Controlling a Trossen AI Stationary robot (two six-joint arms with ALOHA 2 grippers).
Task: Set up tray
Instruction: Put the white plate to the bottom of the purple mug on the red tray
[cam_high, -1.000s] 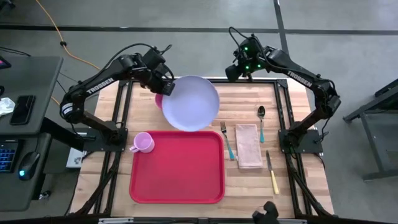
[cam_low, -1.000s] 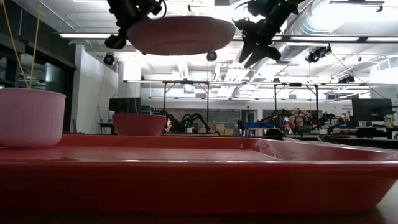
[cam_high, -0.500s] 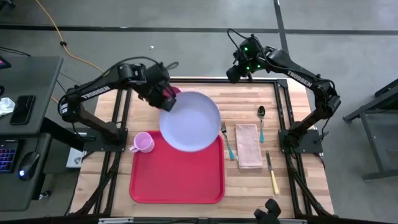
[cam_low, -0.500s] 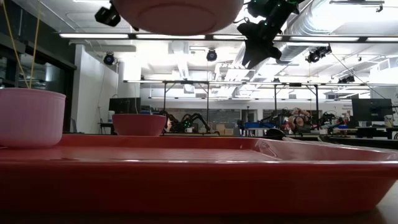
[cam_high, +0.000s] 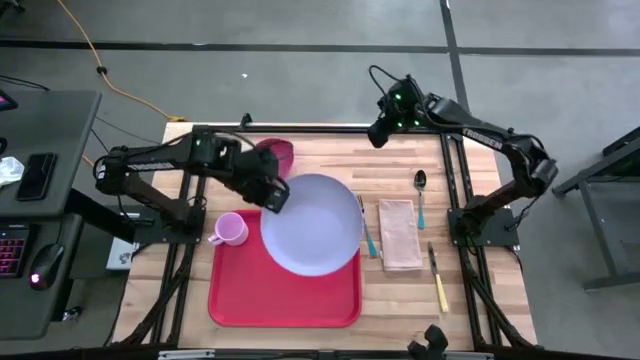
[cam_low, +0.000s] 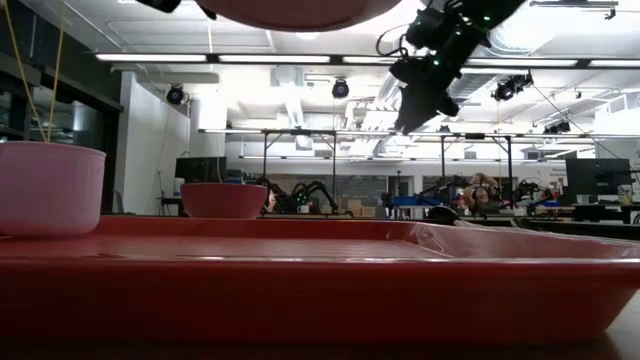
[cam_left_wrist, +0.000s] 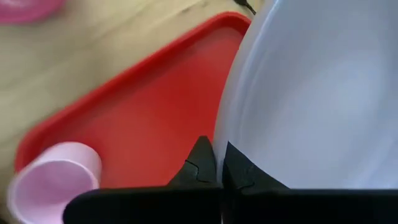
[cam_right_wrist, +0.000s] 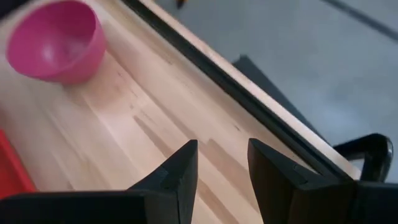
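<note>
— Red plastic first: where does the tray (cam_high: 285, 295) lie?
— Flat on the wooden table (cam_high: 400, 165), towards its near edge; a small pink cup (cam_high: 231, 229) stands in the tray's far left corner; in the low view the rim of the tray (cam_low: 320, 290) fills the foreground with that cup (cam_low: 48, 188) at the left.
— And the plate?
— A pale lavender plate (cam_high: 311, 223) hangs over the tray's far right part, held off the surface; the left gripper (cam_high: 272, 193) pinches its rim; in the left wrist view the fingers (cam_left_wrist: 202, 163) are pressed on the edge of the plate (cam_left_wrist: 311, 93) with the tray (cam_left_wrist: 137, 118) and cup (cam_left_wrist: 53, 174) below.
— How high above the tray?
— Hard to judge from above; the low view shows only the plate's underside (cam_low: 290, 10) at the very top, well clear of the tray.
— The right arm?
— Its gripper (cam_high: 379, 131) hovers over the far edge of the table, fingers (cam_right_wrist: 180, 171) spread with nothing between them; a magenta bowl (cam_right_wrist: 56, 40) sits on the wood ahead of it.
— Anything else on the table?
— Right of the tray: a fork (cam_high: 367, 232) just beside it; then a tan napkin (cam_high: 399, 234); a spoon (cam_high: 420, 195); a knife (cam_high: 438, 277) with a yellow handle.
</note>
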